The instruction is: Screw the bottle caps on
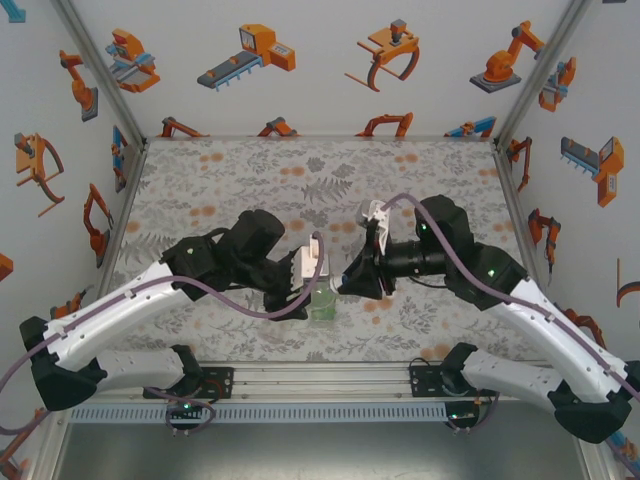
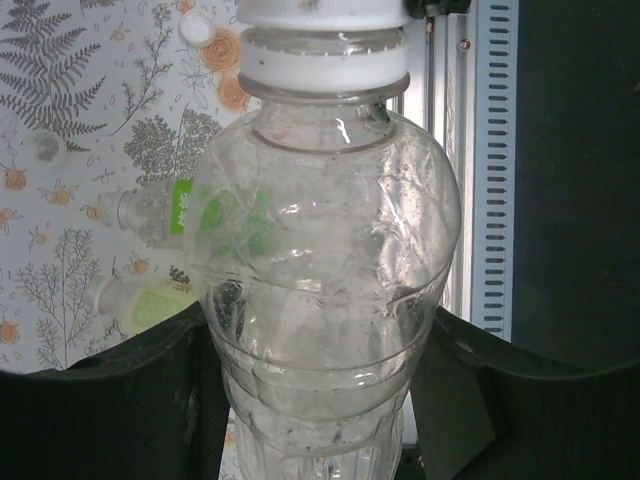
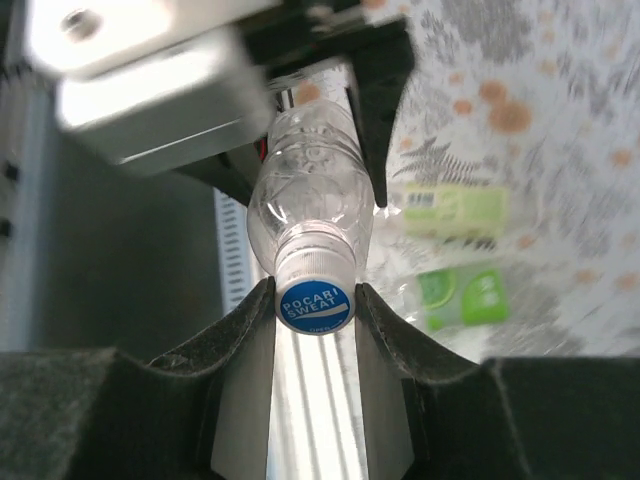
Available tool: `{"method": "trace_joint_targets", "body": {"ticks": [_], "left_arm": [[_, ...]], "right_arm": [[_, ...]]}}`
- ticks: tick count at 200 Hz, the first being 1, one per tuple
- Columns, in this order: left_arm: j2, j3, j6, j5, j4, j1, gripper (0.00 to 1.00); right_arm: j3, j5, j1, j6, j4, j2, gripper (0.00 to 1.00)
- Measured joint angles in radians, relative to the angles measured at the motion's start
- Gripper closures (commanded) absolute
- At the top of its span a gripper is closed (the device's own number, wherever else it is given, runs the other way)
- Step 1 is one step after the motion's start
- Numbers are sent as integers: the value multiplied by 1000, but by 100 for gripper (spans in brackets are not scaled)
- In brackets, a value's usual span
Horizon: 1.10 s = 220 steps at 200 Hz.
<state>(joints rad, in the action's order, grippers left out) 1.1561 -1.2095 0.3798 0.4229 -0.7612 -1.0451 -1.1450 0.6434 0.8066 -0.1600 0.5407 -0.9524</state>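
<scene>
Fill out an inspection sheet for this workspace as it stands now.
Surface: table, fern-print cover.
Job's things: unlabelled bottle held between the arms, blue cap at its mouth; bright green bottle and pale yellow-green bottle lying on the table; white cap loose on the cover.
Clutter: nothing seen.
Grippers: left gripper shut on the unlabelled bottle; right gripper shut on the blue cap.
Cables: purple cable along each arm.
Surroundings: walls with orange robot pictures.

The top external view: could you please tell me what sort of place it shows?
Probably a lab robot cell: white walls printed with orange robot cartoons, an aluminium frame around the fern-patterned table.
</scene>
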Motion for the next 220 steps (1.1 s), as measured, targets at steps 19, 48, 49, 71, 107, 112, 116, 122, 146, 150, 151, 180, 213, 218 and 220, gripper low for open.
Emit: {"method": "trace_joint_targets", "body": {"ticks": [19, 48, 49, 71, 107, 112, 116, 122, 146, 150, 151, 180, 213, 218, 220], "left_arm": [[5, 0, -3, -11, 1, 0, 100], [8, 0, -3, -29, -12, 0, 100], [9, 0, -3, -30, -14, 0, 100], [17, 0, -2, -50, -55, 0, 100], [33, 1, -3, -72, -91, 0, 100], [33, 1, -3, -73, -91, 0, 100], [32, 1, -3, -74, -90, 0, 100], [32, 1, -3, -75, -90, 0, 100], [33, 1, -3, -75, -74, 0, 100], [33, 1, -3, -76, -70, 0, 100], [33, 1, -3, -76, -69, 0, 100], [31, 0, -2, -47, 19, -5, 100], [31, 0, -3, -36, 54, -7, 100], [31, 0, -3, -35, 56, -7, 100], [31, 0, -3, -35, 58, -7, 100]], "right_arm": [[4, -59, 0, -233, 4, -2, 100], [12, -143, 0, -647, 50, -16, 91], [13, -146, 0, -661, 50, -17, 91], [94, -162, -3, -964, 21, -8, 89], [151, -174, -4, -1199, 2, -5, 81], [151, -175, -4, -1210, 3, -5, 78], [150, -177, -4, -1215, 5, -5, 76], [149, -179, -4, -1219, 6, -5, 74], [108, -195, -4, -1205, 49, -21, 60], [95, -201, -4, -1196, 62, -25, 57], [92, -201, -4, -1195, 64, -26, 57], [-1, -230, -3, -1091, 104, -61, 40], [-125, -292, -3, -911, 178, -64, 37], [-136, -299, -3, -890, 182, -63, 37], [-141, -301, -3, -882, 183, -62, 37]]}}
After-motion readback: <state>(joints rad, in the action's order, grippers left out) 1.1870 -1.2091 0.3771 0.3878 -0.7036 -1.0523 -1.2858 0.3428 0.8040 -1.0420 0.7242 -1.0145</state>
